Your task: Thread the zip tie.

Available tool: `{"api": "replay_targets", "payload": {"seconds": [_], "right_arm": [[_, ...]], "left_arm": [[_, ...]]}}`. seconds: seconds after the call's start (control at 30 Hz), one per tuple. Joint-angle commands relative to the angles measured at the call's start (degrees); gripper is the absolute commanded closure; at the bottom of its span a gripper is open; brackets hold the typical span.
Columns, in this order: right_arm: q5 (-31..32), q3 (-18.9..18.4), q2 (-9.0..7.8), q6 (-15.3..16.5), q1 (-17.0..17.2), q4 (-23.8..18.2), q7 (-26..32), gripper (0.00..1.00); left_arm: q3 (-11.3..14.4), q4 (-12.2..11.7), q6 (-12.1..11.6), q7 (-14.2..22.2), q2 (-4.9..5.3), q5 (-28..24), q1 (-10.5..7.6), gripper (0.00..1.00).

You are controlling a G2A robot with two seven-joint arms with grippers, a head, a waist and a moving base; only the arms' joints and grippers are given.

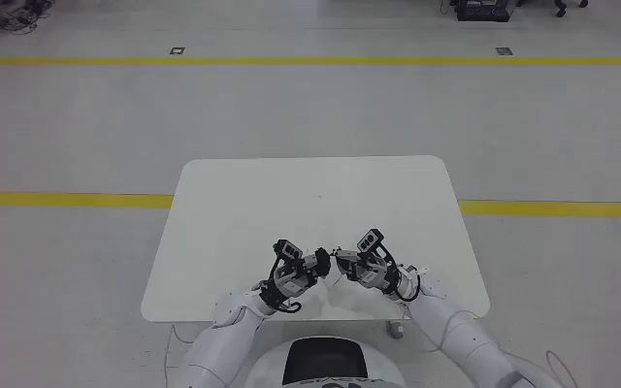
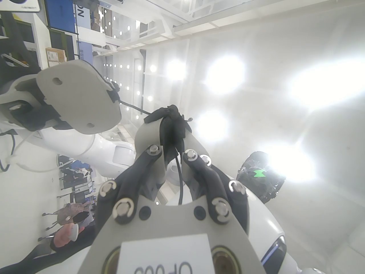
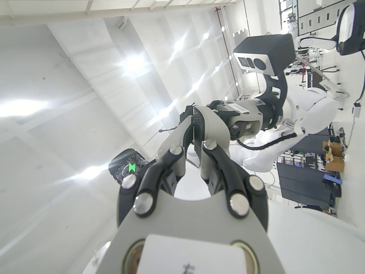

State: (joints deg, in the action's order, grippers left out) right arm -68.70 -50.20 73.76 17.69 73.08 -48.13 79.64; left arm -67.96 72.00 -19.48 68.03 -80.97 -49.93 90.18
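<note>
Top view overhead, wrist views upturned (ceilingward)

White table (image 1: 315, 194) with rounded corners, on pale floor (image 1: 97, 126) crossed by yellow lines (image 1: 291, 61)

We see glossy white arms (image 1: 466, 339), black linkages (image 2: 134, 172) with silver screws (image 2: 122, 209), pale grey fingers (image 3: 171, 139), black cable (image 3: 265, 144), black wrist camera box (image 3: 265, 52).
</note>
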Motion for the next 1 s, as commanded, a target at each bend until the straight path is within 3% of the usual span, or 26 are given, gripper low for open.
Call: {"api": "replay_targets", "payload": {"seconds": [0.0,0.97], "right_arm": [[-0.02,0.01,0.05,-0.01,-0.05,0.16,0.0,1.0],[-0.35,0.18,0.79,-0.4,-0.67,2.55,0.0,1.0]], "left_arm": [[0.0,0.0,0.0,0.0,0.0,0.0,0.0,1.0],[0.0,0.0,0.0,0.0,0.0,0.0,0.0,1.0]]}}
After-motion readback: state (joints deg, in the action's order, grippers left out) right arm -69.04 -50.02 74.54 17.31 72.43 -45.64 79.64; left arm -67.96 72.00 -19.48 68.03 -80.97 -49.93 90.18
